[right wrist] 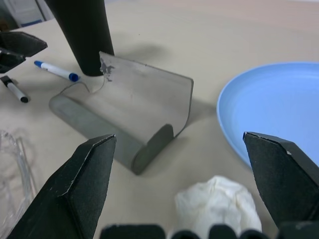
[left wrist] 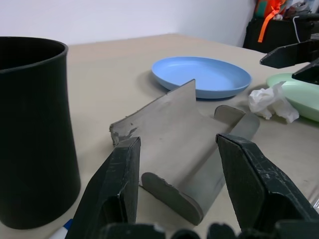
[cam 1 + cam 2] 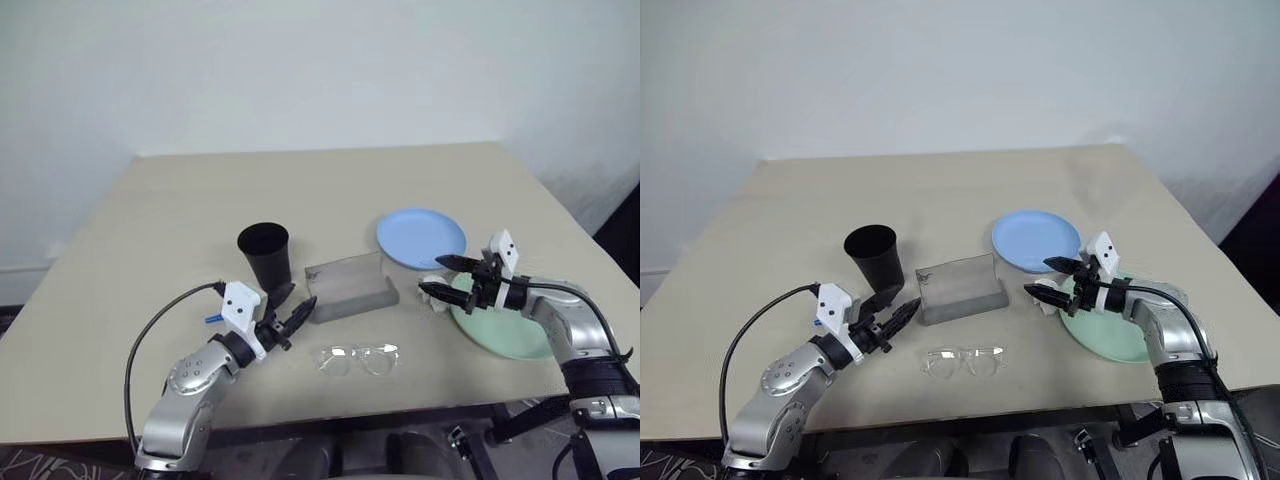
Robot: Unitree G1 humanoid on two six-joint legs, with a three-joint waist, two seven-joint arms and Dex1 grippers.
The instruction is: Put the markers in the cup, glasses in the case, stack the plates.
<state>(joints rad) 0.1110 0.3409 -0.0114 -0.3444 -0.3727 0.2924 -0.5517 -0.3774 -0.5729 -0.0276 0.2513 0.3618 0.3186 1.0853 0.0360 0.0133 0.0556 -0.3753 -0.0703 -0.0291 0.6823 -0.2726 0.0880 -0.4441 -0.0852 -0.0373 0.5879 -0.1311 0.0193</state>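
Observation:
The black cup (image 3: 264, 252) stands left of centre, with the grey case (image 3: 350, 286) lying open to its right, lid raised. The clear glasses (image 3: 358, 358) lie in front of the case near the table's front edge. A white marker with a blue cap (image 1: 55, 71) and a second marker with a black cap (image 1: 15, 91) lie by the cup's base. The light blue plate (image 3: 421, 238) sits behind the mint green plate (image 3: 505, 325) at the right. My left gripper (image 3: 303, 293) is open and empty, just off the case's left end. My right gripper (image 3: 431, 275) is wide open, hovering over crumpled white paper.
The crumpled white paper (image 1: 219, 204) lies between the case and the green plate, close to the blue plate's rim. The beige table (image 3: 300, 190) has open room at the back and far left. Its front edge (image 3: 320, 418) runs just past the glasses.

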